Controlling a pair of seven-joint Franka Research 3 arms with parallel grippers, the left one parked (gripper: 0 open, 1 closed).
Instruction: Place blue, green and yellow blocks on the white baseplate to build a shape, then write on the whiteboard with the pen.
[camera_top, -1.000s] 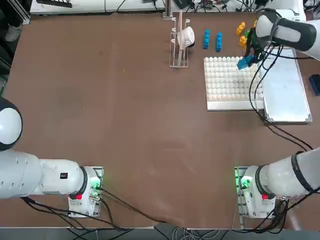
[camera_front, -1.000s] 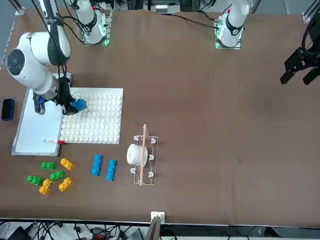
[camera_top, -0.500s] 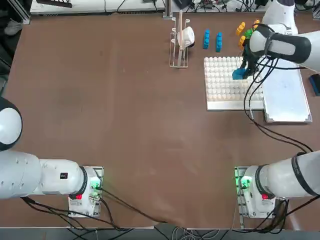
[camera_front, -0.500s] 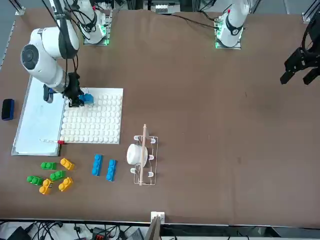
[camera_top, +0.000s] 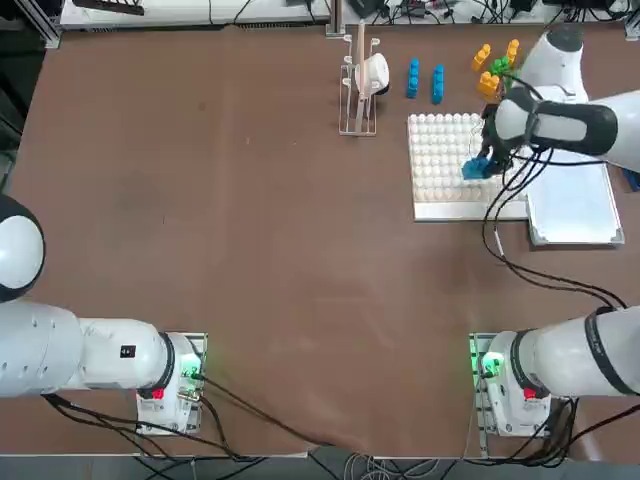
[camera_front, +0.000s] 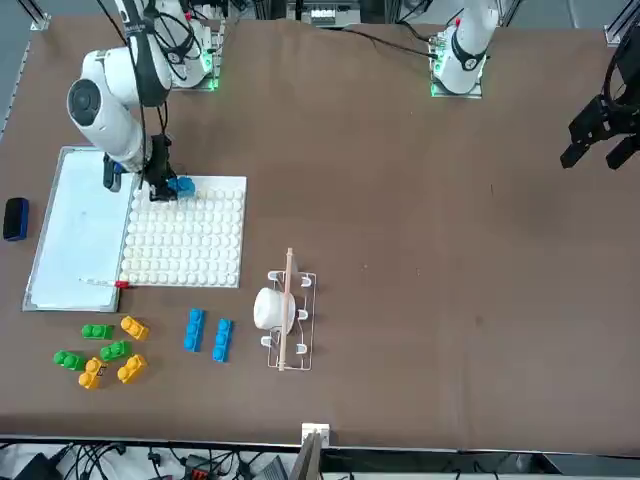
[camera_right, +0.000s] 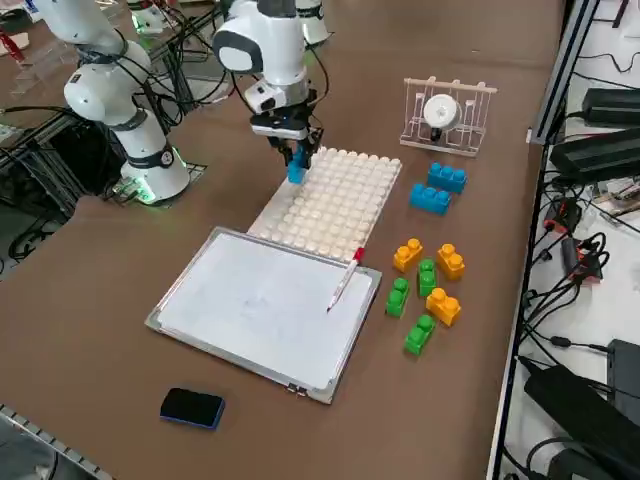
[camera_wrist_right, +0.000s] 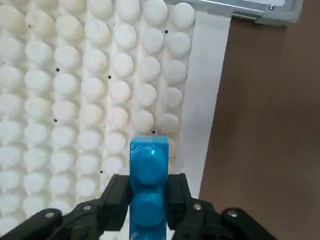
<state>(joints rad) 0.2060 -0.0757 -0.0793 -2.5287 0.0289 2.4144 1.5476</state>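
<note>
My right gripper (camera_top: 478, 167) (camera_front: 178, 187) (camera_right: 295, 165) (camera_wrist_right: 148, 197) is shut on a blue block (camera_wrist_right: 148, 172), held on end between the fingers. It hangs over the white baseplate (camera_top: 440, 190) (camera_front: 195, 245) (camera_right: 335, 210) (camera_wrist_right: 75, 100), by the plate's edge row of studs on the side toward the robot's bases. I cannot tell if the block touches the studs. The pen (camera_front: 100, 283) (camera_right: 343, 280) lies on the whiteboard's far edge. Two more blue blocks (camera_top: 425, 80) (camera_front: 208, 334) (camera_right: 438, 188) and a cluster of green and yellow blocks (camera_top: 492, 65) (camera_front: 100, 355) (camera_right: 425, 290) lie beyond the plate.
A wire rack holding a white cup (camera_top: 360, 80) (camera_front: 283, 310) (camera_right: 447, 112) stands left of the loose blue blocks. A dark blue eraser (camera_front: 15, 218) (camera_right: 193, 407) lies on the table outside the whiteboard. Cables trail from my right arm across the plate's near edge.
My right gripper has carried the blue block from the plate's far corner back toward the robot along the whiteboard side, and lower. The grip has not changed.
</note>
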